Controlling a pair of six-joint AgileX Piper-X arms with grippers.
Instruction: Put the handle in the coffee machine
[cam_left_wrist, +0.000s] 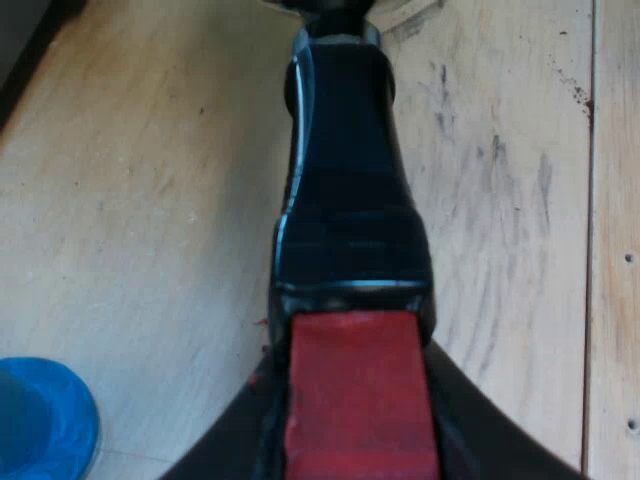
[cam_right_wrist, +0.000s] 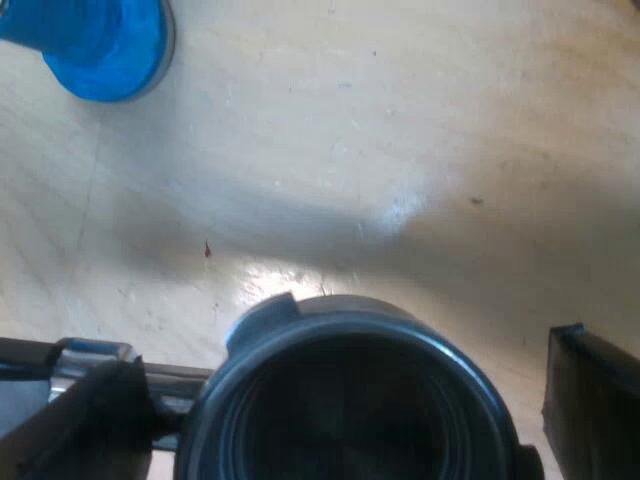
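The holder's dark handle (cam_left_wrist: 345, 200) runs straight away from my left gripper (cam_left_wrist: 355, 445) over the wooden table, and its red end (cam_left_wrist: 355, 390) sits between the fingers. That gripper is shut on the handle. In the right wrist view a round dark rim, seemingly the holder's head (cam_right_wrist: 350, 330), lies between the fingers of my right gripper (cam_right_wrist: 340, 420). Those fingers stand wide apart, one on each side of the rim, and a gap shows beside the black finger (cam_right_wrist: 590, 400). The inside of the rim is dark.
A blue tamper (cam_left_wrist: 40, 420) stands on the light wooden table (cam_left_wrist: 150, 200) beside the handle's red end. The same tamper (cam_right_wrist: 100, 40) stands a way beyond the round rim. A seam between boards (cam_left_wrist: 590, 250) runs along the table.
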